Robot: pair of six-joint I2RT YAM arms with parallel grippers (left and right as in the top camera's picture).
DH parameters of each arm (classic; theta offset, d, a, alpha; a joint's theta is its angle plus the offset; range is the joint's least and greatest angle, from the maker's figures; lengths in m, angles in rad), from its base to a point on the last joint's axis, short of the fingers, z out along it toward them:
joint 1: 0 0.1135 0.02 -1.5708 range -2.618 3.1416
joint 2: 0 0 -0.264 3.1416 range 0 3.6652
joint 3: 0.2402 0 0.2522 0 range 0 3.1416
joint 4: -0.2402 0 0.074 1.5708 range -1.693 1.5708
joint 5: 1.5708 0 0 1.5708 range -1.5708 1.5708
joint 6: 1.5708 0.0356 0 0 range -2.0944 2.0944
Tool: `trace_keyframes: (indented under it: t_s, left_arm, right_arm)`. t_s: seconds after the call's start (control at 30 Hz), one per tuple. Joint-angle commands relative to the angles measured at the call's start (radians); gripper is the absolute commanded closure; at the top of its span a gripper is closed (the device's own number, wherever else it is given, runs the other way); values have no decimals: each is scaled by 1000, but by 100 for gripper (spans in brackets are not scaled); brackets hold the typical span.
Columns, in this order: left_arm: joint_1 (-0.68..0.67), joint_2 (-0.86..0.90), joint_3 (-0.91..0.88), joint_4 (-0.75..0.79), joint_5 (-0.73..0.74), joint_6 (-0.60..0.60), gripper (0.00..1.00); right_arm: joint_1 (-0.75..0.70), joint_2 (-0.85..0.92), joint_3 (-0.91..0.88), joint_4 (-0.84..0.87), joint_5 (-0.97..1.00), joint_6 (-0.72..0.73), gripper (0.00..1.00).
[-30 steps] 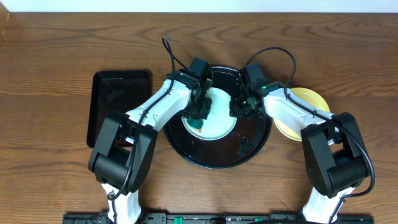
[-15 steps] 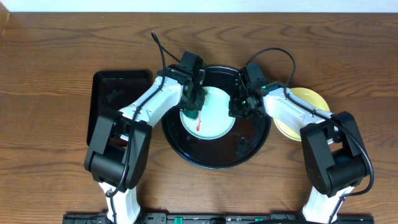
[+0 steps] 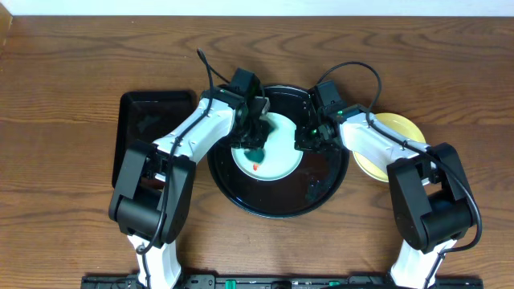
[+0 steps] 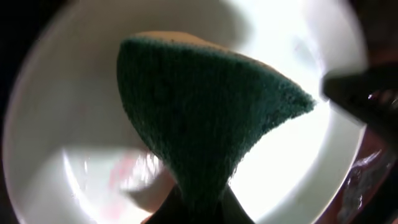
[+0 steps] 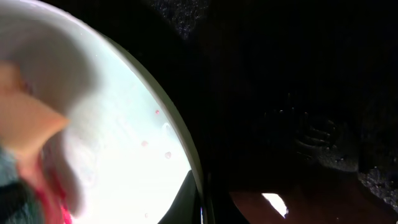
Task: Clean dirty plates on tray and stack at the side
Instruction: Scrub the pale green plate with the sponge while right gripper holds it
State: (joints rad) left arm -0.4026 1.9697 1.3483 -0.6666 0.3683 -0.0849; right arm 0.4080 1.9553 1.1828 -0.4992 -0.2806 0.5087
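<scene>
A pale mint-green plate (image 3: 281,160) lies in the large round black tray (image 3: 273,210). A small red smear (image 3: 255,166) shows on its lower left. My left gripper (image 3: 255,138) is shut on a dark green sponge (image 4: 205,112) and presses it onto the plate's left part (image 4: 56,124). My right gripper (image 3: 307,138) is shut on the plate's right rim (image 5: 180,140), one finger over the edge (image 5: 189,196). A pale yellow plate (image 3: 397,130) rests on the wood table to the right of the tray, partly under my right arm. A second mint plate is not visible.
A smaller rectangular black tray (image 3: 152,128) lies on the table to the left of the round tray. Brown wood tabletop (image 3: 64,201) spreads around both trays. Cables loop above both wrists.
My left gripper has moved the sponge only slightly on the plate's left part. The red smear came into view and looks smaller now. The right gripper has stayed put.
</scene>
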Motion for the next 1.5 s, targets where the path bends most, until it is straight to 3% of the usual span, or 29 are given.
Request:
trace_keyframes:
  t_s: [0.0, 0.2, 0.33, 0.43, 0.57, 0.63, 0.77, 1.1, 1.47]
  left_arm:
    - [7, 13, -4, 57, -34, 21, 93]
    - [7, 13, -4, 130, -201, 20, 92]
    - [7, 13, -4, 71, -201, -9, 93]
    - [2, 13, -4, -13, -171, -32, 92]
    - [2, 13, -4, -93, -10, -4, 93]
    - [2, 13, -4, -95, 63, 36, 93]
    - [5, 13, -4, -27, 56, 40, 93]
    - [9, 13, -4, 159, -245, 7, 93]
    - [-36, 17, -4, -85, -173, -13, 92]
  right_arm:
    - [26, 60, -17, -5, -27, 18, 99]
    - [26, 60, -17, -6, -27, 18, 99]
    - [26, 60, -17, -5, -26, 18, 99]
    - [26, 60, -17, -5, -27, 18, 99]
    - [26, 60, -17, -6, -27, 18, 99]
    - [26, 60, -17, -5, -27, 18, 99]
    - [26, 60, -17, -5, -27, 18, 99]
    - [26, 60, -17, -5, -27, 18, 99]
    - [26, 60, -17, -3, -27, 18, 99]
